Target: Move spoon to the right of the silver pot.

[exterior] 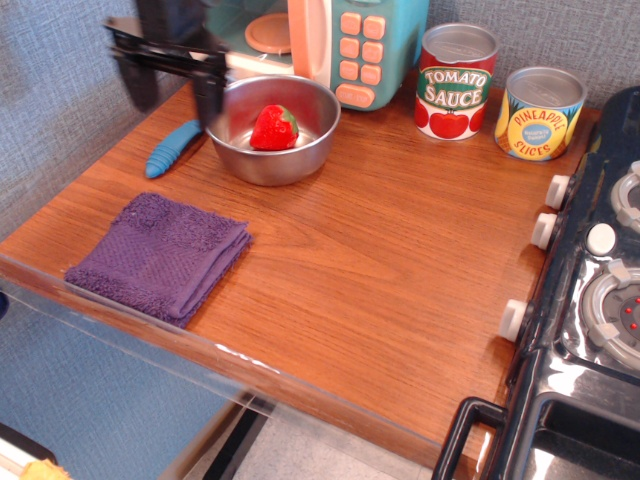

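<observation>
The spoon lies on the wooden counter just left of the silver pot; only its ribbed blue handle shows, its bowl hidden behind the pot's rim or the gripper. The pot holds a red toy strawberry. My gripper hangs open above the spoon's far end, left of the pot, its two dark fingers pointing down and apart. It holds nothing.
A folded purple cloth lies at the front left. A toy microwave stands behind the pot. A tomato sauce can and a pineapple can stand at the back right. A toy stove borders the right side.
</observation>
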Controlling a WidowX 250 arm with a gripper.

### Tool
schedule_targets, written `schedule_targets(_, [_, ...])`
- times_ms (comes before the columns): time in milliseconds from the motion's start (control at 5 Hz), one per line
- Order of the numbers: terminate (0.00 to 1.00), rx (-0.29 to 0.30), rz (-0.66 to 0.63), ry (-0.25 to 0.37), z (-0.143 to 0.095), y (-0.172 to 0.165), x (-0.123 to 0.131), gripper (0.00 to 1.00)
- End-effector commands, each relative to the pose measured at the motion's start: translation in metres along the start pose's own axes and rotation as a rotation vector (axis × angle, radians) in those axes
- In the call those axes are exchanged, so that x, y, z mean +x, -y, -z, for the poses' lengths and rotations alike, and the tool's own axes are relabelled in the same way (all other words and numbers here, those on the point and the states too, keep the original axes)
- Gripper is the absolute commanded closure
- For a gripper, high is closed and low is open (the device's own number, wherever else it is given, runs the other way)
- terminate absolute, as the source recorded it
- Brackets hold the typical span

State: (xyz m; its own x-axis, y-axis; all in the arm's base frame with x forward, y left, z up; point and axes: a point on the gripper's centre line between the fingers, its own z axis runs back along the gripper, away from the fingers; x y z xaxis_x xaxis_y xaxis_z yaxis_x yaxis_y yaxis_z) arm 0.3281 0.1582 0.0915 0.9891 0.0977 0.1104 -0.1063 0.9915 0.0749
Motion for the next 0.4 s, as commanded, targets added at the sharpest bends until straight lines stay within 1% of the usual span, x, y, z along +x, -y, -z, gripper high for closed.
schedule_targets(0, [0.0,0.062,-0.024,0.029,0.0,-0.037,0.004,0.0])
schedule_targets(200, [0.0,0.058,-0.021,-0.016,0.019,-0.044,0.007,0.0])
